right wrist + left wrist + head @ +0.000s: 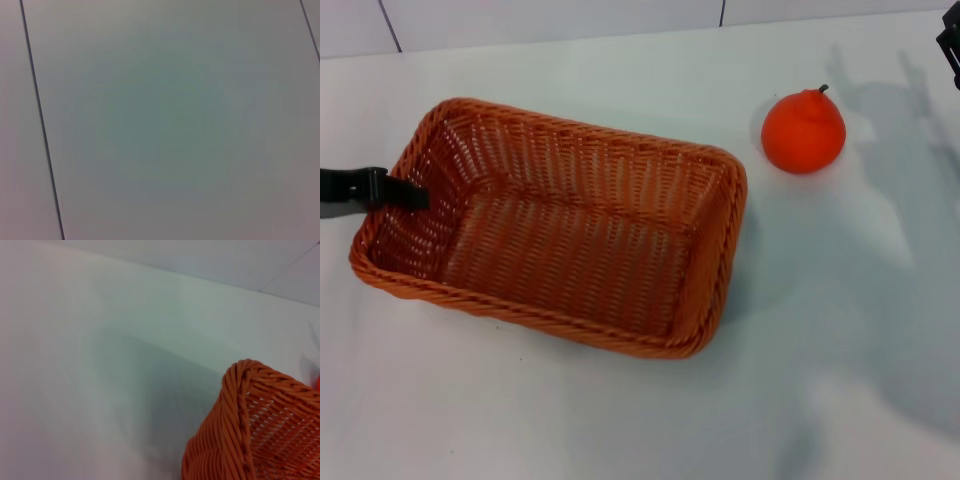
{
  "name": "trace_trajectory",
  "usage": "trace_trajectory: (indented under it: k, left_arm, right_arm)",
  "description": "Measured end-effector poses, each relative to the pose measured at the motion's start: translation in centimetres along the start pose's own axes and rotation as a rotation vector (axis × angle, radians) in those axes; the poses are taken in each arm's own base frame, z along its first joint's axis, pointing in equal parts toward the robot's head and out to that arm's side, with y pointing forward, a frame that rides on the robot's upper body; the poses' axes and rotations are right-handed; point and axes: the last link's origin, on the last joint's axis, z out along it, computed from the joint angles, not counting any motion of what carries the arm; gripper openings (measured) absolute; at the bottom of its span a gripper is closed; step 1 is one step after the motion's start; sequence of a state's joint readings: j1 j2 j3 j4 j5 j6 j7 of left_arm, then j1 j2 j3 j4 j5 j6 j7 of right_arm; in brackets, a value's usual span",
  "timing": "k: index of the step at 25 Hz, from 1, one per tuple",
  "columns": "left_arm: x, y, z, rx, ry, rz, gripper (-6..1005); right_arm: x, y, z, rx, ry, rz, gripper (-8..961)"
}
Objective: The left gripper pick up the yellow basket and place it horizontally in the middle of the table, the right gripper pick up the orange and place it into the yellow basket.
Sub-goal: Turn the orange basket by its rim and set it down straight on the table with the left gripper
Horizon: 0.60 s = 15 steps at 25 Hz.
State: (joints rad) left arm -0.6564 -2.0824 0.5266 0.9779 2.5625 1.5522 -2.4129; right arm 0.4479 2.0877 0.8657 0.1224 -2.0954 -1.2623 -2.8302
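The orange-brown rectangular woven wicker basket (560, 235) sits on the white tabletop (840, 380), long axis skewed. The dark left claw (405, 193) is clamped on its left short rim. The knobby orange fruit (804, 131) lies just off the basket's far-right corner, nearer the right claw (950, 45); that claw is fully open.

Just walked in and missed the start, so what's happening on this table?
The left gripper reaches in from the left edge and has its fingers at the short end wall of the basket, which lies on the white table. The basket is empty. The orange sits upright on the table beyond the basket's far right corner, apart from it. Only a sliver of the right gripper shows at the upper right edge, well away from the orange.
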Motion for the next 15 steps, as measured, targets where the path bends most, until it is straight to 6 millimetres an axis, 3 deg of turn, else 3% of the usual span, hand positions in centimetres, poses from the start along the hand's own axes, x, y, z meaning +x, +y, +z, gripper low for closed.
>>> trace_trajectory:
  k: [8,15]
  left_arm:
    - [-1.5,-1.4,-0.6,-0.063,0.106,-0.132,160]
    - [-1.8,-1.3,-0.1,-0.048,0.145,-0.152,161]
  right_arm:
    - [0.0,0.3,-0.1,-0.006,-0.003,-0.01,947]
    - [0.0,0.4,0.0,-0.008,-0.003,-0.011,947]
